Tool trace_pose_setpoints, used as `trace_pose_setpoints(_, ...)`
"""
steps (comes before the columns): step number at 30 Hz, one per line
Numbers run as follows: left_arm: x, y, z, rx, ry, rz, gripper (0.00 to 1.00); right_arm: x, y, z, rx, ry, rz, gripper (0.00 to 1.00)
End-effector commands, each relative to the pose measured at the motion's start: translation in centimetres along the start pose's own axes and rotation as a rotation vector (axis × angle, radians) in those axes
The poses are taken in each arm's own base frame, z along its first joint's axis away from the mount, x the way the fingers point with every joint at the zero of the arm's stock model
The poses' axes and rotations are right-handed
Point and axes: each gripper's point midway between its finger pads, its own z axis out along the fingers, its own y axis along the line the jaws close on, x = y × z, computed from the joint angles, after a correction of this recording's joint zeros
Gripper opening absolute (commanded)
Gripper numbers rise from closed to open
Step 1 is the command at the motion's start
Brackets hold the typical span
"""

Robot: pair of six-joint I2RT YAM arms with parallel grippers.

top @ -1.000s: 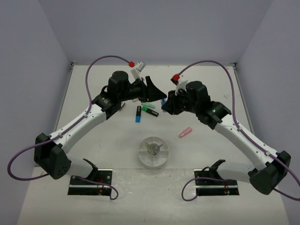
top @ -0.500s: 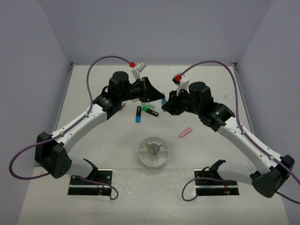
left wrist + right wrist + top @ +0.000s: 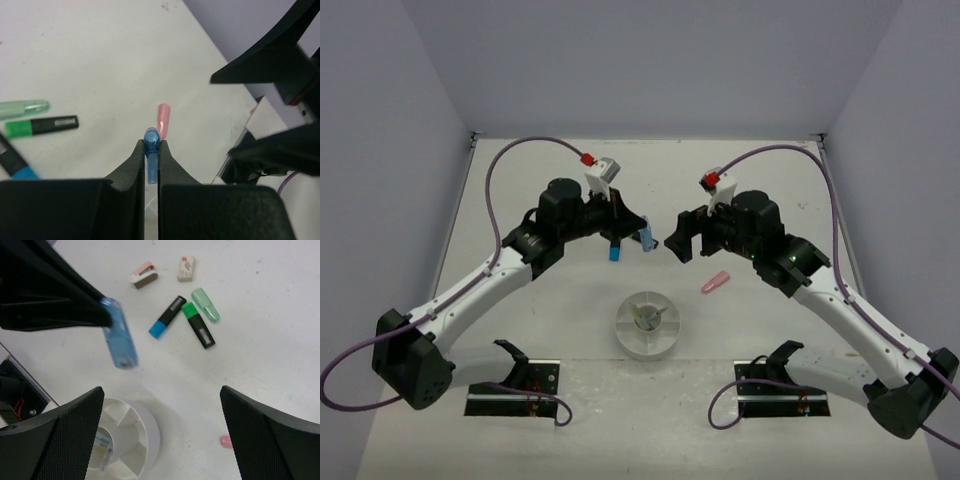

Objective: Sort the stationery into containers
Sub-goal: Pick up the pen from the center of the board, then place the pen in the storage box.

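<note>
The left hand [image 3: 151,146] is clenched on the blue highlighter [image 3: 151,150], pinching it at one end between its fingertips. In the right wrist view the rest of the body hangs free in the upper left of the frame, clear of the table [image 3: 260,355]. The right hand [image 3: 686,238] is spread wide and holds nothing, facing the left one across the middle of the top view.

The white dish [image 3: 622,335] sits below them in that view, near the bottom centre, with thin things already in its middle cup. The pink highlighter [image 3: 716,283] lies to its upper right.

Judging by this, the step is the carry to the dish. Because the grip is only on one end, the hand should travel smoothly, line the highlighter up along an open wedge, come down low over it and only then let go.
</note>
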Motion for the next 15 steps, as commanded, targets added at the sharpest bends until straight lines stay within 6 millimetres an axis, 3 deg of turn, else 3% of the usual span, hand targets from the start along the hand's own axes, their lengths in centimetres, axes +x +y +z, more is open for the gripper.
trace_pose_setpoints(1, 0.1, 2.5, -3.7, -0.135, -0.135, 0.184, 0.00, -0.3, -3.0, -3.1, 0.158, -0.129, 0.058, 0.99)
trace_pose_setpoints(3, 1.1, 2.2, -5.2, -0.118, -0.158, 0.188, 0.00, 0.1, -3.9, -4.3, 0.190, -0.162, 0.065, 0.99)
trace_pose_setpoints(7, 3.8, 2.3, -6.0, -0.096, -0.153, 0.108, 0.00, 1.4, -4.4, -5.1, 0.204, -0.158, 0.066, 0.99)
trace_pose_setpoints(10, 6.3, 2.6, -6.1, -0.095, -0.118, 0.057, 0.00, 2.2, -4.8, -4.9, 0.219, -0.136, 0.084, 0.99)
trace_pose_setpoints(15, 9.8, 1.4, -5.5, -0.054, -0.046, 0.021, 0.00, 4.4, -6.5, -3.7, 0.300, -0.032, 0.188, 0.99)
